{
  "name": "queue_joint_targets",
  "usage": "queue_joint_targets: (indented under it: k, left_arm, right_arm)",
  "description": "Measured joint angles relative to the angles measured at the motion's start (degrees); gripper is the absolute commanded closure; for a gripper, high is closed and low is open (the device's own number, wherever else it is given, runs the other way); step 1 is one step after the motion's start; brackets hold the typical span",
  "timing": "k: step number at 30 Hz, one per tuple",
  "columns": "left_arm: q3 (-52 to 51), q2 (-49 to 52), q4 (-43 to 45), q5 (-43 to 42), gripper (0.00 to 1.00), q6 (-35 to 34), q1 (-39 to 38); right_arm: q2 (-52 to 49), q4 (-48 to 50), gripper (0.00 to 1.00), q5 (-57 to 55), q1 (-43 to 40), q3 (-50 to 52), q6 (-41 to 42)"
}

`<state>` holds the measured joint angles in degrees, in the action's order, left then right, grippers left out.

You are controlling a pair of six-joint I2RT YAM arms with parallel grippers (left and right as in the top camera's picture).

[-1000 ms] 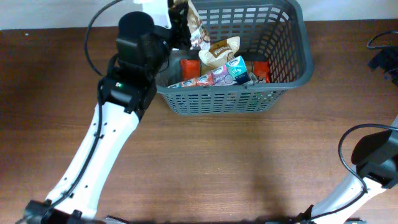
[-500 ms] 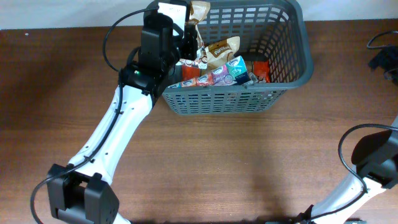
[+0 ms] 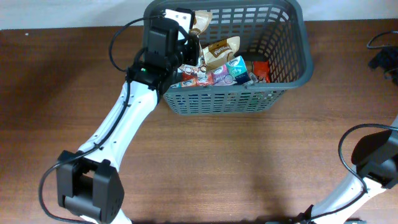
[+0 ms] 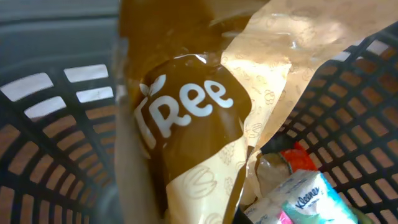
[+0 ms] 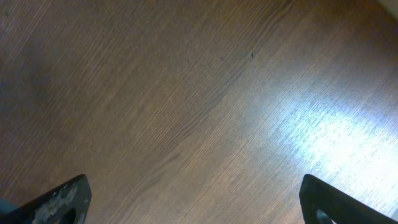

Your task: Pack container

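The dark grey lattice basket stands at the back of the table. It holds a cream and brown snack bag, a Kleenex tissue pack and red packs. My left gripper is inside the basket's back left corner, shut on a brown and cream snack bag. That bag fills the left wrist view and hides the fingers, with the basket wall behind it and the tissue pack below. My right gripper is open and empty over bare wood.
The brown wooden table spreads in front of the basket. The right arm rests at the front right corner. A black cable lies at the far right edge.
My left arm has swung right and further over the basket, and the held bag has gone lower into the back left corner. The right arm has not moved.
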<state>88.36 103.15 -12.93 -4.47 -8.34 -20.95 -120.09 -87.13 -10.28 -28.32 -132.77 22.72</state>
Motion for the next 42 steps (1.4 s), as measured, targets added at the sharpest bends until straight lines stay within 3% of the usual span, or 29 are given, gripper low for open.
queue_joint_targets:
  k: [8,11,22,29,37,42]
  left_arm:
    - [0.0,1.0,-2.5,0.0,0.88,0.2,0.0]
    - [0.0,1.2,-2.8,0.0,0.68,0.3,0.0]
    - [0.0,1.2,-1.6,0.0,0.53,0.7,-0.1]
    - [6.2,1.4,-5.0,0.0,0.19,4.3,0.0]
    - [25.1,-1.0,-17.4,3.5,0.15,8.9,0.0]
    - [28.7,-7.6,-25.0,7.9,0.16,10.8,0.0]
  right_arm:
    - [0.0,0.0,0.01,0.0,0.0,0.0,0.0]
    - [0.0,0.0,0.01,0.0,0.0,0.0,0.0]
    - [0.0,0.0,0.01,0.0,0.0,0.0,0.0]
    - [0.0,0.0,0.01,0.0,0.0,0.0,0.0]
    - [0.0,0.0,0.01,0.0,0.0,0.0,0.0]
    - [0.0,0.0,0.01,0.0,0.0,0.0,0.0]
